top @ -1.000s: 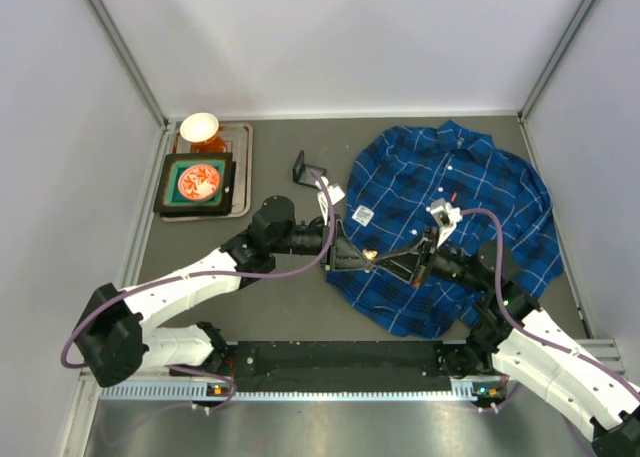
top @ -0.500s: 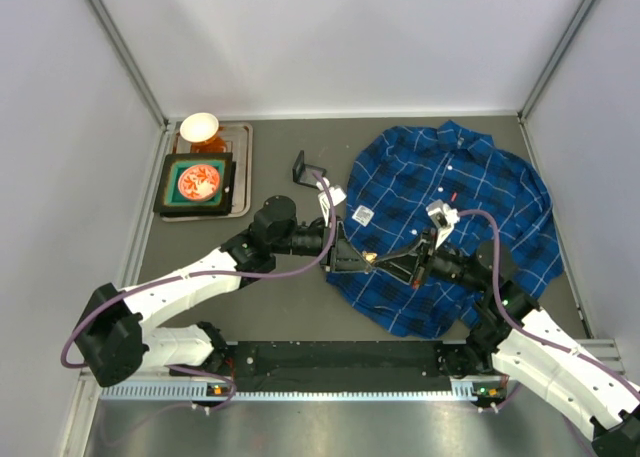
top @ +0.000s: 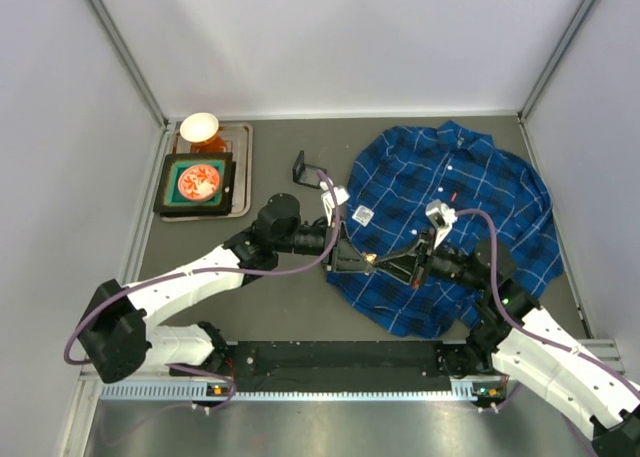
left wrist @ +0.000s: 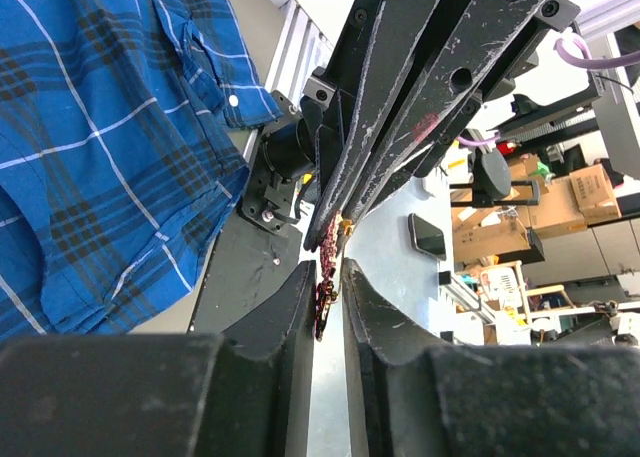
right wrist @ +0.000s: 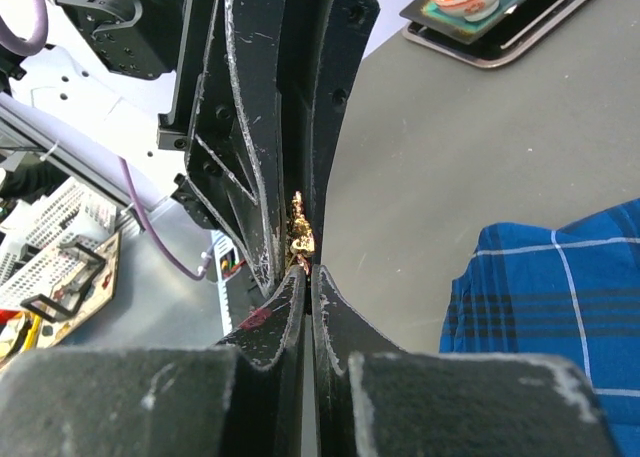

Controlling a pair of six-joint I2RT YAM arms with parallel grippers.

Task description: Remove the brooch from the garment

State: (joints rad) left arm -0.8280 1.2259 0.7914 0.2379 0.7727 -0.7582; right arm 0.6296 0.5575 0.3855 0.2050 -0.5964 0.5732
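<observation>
Jaws of the left gripper are squeezed nearly shut, w/ the brooch caught in the thin gap. Its red-pink part sits low btwn the two dark fingers, & a small gold bit sticks out past the tips.

Jaws of the right gripper are pressed close too, only a thin slit btwn them. The gold bit sits right at their tips, so they look to be pinching it as well. Both grippers meet tip to tip, left one coming from the left, right one from the right, w/ the brooch in the middle.

From both wrist cams the brooch is up in the air, no cloth around it. The garment shows off to one side in each wrist cam, apart from the brooch. From the top cam the meeting point is over the garment's near-left edge.

The garment lies spread out on the right part of the counter, collar at the far side. A white label rests on the cloth just beyond the left gripper.

Far left on the counter is a tray. On it are a white bowl & a dark square box w/ sth red inside. A little black stand is btwn the tray & the garment.
</observation>
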